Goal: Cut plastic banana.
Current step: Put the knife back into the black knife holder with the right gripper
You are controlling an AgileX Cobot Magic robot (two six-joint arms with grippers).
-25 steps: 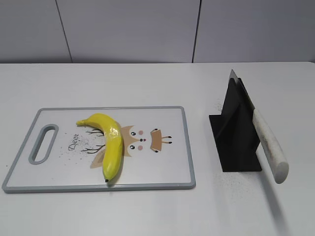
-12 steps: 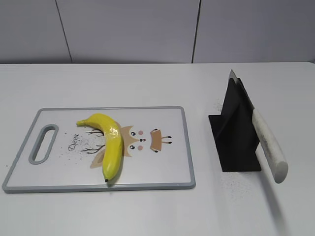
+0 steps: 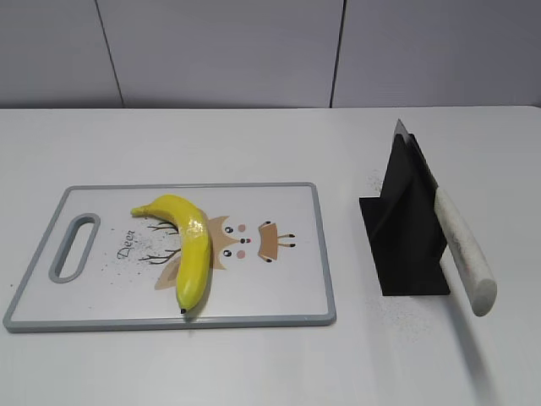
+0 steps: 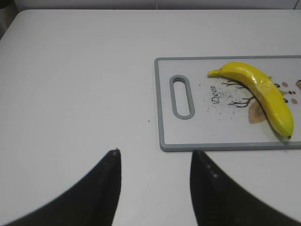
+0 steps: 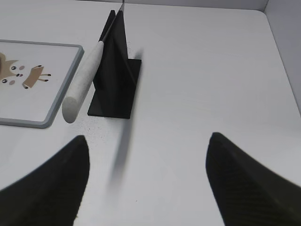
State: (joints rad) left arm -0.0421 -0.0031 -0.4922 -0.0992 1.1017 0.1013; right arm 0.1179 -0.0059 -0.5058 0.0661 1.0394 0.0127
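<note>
You have everything left to do: the plastic banana (image 3: pixel 191 246) lies whole on the cutting board (image 3: pixel 287 292), the knife (image 3: pixel 461 245) sits in its stand (image 3: pixel 404 245), and the left gripper (image 4: pixel 155 160) and right gripper (image 5: pixel 148 150) are both spread, holding nothing.

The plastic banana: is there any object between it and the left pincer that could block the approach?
Nothing visible blocks it. In the left wrist view, only bare white table and the cutting board's grey rim and handle slot lie between the open left pincer and the plastic banana, which lies flat on the board.
</note>
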